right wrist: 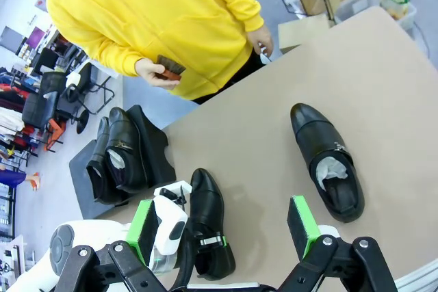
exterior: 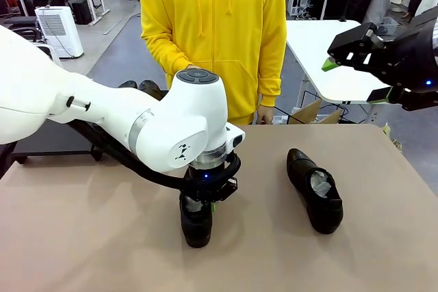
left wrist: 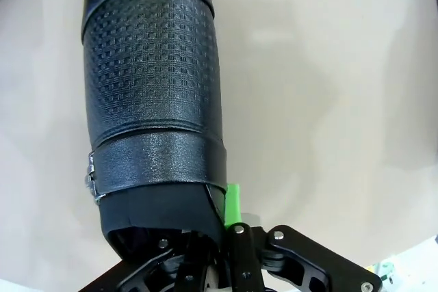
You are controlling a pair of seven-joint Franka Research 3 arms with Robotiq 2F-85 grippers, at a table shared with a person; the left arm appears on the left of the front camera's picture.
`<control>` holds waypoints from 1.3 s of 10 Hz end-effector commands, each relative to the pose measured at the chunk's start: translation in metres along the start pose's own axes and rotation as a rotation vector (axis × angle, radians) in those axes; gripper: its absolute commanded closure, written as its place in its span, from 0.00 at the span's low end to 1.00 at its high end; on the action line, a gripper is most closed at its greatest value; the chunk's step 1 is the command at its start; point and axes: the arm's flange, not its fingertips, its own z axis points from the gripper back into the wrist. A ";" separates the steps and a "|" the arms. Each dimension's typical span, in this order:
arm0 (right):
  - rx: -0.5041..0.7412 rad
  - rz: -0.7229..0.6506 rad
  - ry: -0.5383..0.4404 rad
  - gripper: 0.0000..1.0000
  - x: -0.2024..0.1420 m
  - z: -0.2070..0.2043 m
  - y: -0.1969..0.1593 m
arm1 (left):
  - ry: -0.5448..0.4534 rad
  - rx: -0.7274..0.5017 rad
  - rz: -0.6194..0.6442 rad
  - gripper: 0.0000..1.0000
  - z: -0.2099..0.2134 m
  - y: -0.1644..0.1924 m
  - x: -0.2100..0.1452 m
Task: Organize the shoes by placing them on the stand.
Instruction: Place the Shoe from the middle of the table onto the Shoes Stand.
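A glossy black shoe [exterior: 196, 227] stands on the tan table with its toe toward the far edge. My left gripper [exterior: 205, 200] comes straight down on its heel end and is shut on the shoe's collar. In the left wrist view the textured shoe [left wrist: 150, 80] runs away from the camera and one green pad [left wrist: 234, 200] presses its outer side. A second shoe [exterior: 315, 191], stuffed with white paper, lies to the right. My right gripper [exterior: 356, 59] hangs open, high at the right. The stand [right wrist: 82, 193] sits on the table's left side with two shoes [right wrist: 115, 155] on it.
A person in a yellow hoodie [exterior: 212, 25] stands at the far edge, holding a small dark-red brush [right wrist: 169, 68] in one hand [right wrist: 152, 70]. A cardboard box [exterior: 309, 111] sits on the floor behind the table. A white table [exterior: 321, 46] lies beyond at the right.
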 end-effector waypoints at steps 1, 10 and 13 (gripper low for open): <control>0.028 0.010 0.019 0.00 0.004 0.000 0.000 | 0.012 0.051 0.038 1.00 -0.006 -0.002 0.005; 0.028 0.010 0.019 0.00 0.004 0.000 0.000 | -0.192 -0.022 -0.143 1.00 0.198 0.090 -0.067; 0.028 0.010 0.019 0.00 0.004 0.000 0.000 | -0.297 0.028 0.036 1.00 0.262 0.170 -0.034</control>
